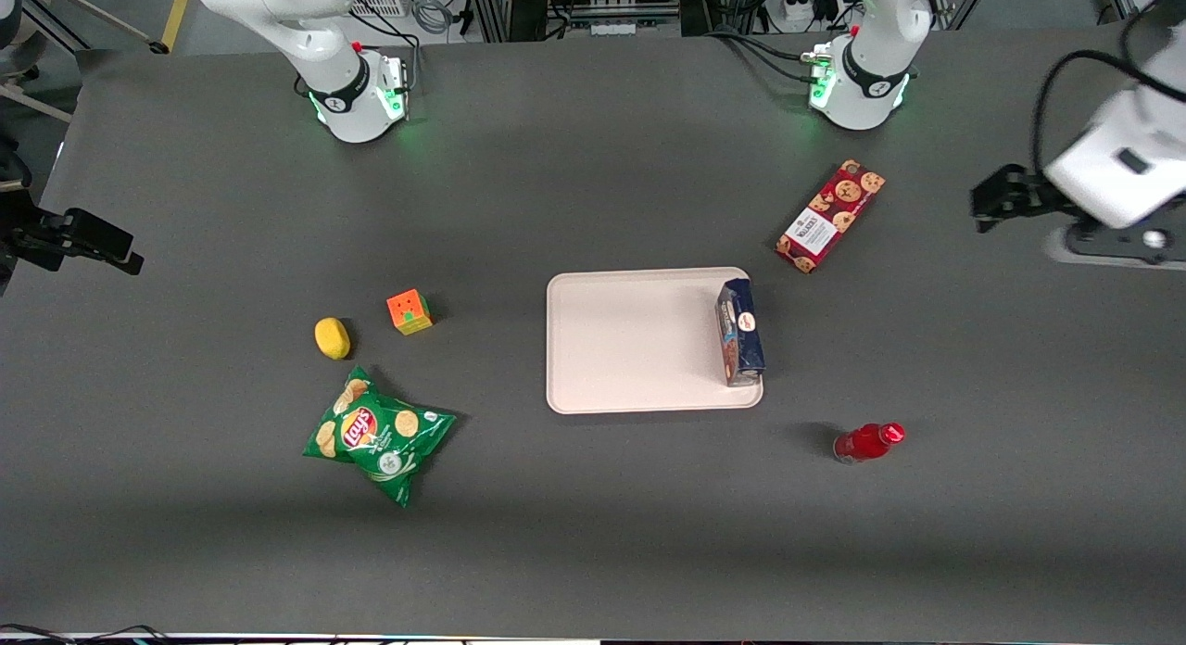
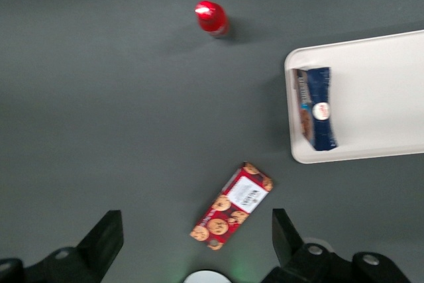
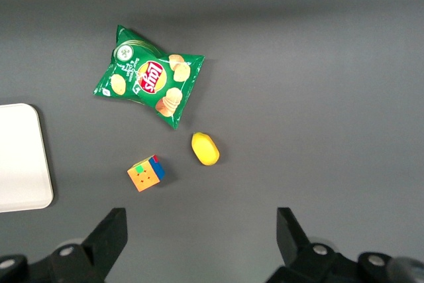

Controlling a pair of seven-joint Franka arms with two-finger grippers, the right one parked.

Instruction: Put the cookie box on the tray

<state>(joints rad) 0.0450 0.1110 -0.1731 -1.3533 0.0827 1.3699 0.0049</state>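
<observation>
Cut off at the picture's edge: most of the working arm, with its gripper (image 1: 990,203) high up, wide open, holding nothing. On the tray (image 1: 630,348), along its rim toward that arm: cookie box (image 1: 740,332). Near it on the table: red box (image 1: 830,216) and red bottle (image 1: 867,442).

Grey table (image 1: 593,534) carries tray (image 1: 630,348), red box (image 1: 830,216), bottle (image 1: 866,442), chips (image 1: 378,434).
</observation>
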